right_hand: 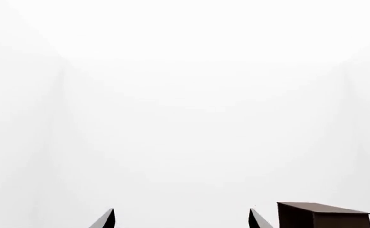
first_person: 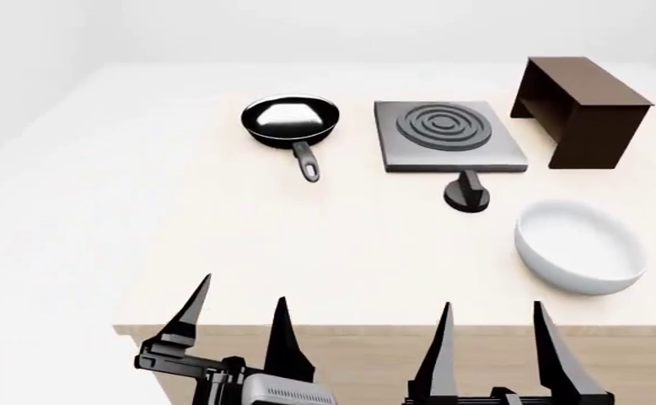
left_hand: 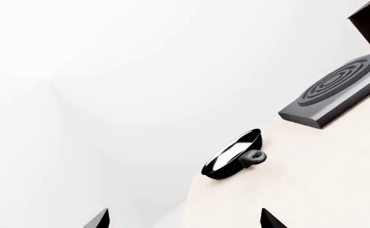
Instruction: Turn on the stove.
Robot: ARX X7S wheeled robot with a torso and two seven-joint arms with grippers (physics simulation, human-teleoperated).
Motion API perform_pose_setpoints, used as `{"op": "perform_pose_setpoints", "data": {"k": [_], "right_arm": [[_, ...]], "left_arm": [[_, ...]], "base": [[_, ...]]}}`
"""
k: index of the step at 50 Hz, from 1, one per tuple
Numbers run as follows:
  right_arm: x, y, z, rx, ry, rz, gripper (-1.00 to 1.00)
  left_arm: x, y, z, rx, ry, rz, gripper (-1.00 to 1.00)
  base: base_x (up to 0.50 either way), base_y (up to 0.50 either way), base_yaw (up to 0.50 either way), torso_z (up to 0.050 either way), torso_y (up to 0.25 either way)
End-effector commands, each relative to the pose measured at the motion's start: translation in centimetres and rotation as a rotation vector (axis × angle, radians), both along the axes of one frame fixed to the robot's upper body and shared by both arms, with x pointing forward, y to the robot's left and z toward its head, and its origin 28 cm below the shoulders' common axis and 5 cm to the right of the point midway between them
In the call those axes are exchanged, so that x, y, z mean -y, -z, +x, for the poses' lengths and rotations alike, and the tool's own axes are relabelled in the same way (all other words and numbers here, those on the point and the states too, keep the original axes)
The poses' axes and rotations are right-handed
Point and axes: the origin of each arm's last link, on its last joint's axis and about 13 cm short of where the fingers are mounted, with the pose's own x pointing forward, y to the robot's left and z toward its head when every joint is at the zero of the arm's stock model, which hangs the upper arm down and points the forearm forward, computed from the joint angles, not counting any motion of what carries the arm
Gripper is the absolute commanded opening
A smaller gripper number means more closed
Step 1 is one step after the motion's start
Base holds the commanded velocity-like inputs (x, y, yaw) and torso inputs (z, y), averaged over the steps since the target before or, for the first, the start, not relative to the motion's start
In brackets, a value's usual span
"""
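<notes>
A: Where's the stove (first_person: 449, 135)?

B: On the pale table (first_person: 340, 253), far side, at about one o'clock from the robot in the head view — a flat grey square with concentric rings. Its black ridged knob (first_person: 466, 192) sits just in front of it, apart from the plate.

A: And around it?

B: The black frying pan (first_person: 291, 120) lies at the stove's nine o'clock, handle pointing toward the near edge. The dark brown wooden box (first_person: 581, 108) stands at its three o'clock, and a white bowl (first_person: 579, 245) rests at about four o'clock from the knob.

A: The grippers?

B: Both hang at the table's near edge, well short of the knob. The left gripper (first_person: 238, 322) has its jaws apart, holding nothing; the right gripper (first_person: 492, 333) likewise — spread wide and empty.
</notes>
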Motion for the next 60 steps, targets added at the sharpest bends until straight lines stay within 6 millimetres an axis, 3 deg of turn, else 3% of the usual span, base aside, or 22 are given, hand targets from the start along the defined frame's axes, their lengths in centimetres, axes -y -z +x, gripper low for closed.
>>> {"op": "perform_pose_setpoints", "data": {"k": [1, 60], "right_arm": [[0.03, 0.07, 0.05, -0.004, -0.005, 0.003, 1.00], [0.07, -0.45, 0.08, -0.015, -0.017, -0.013, 1.00]], "left_arm": [[-0.06, 0.11, 0.09, -0.001, 0.000, -0.001, 1.00], [-0.04, 0.36, 0.27, -0.009, 0.002, -0.001, 1.00]], "base": [[0.15, 0.00, 0.00, 0.000, 0.000], [0.15, -0.02, 0.00, 0.000, 0.000]]}}
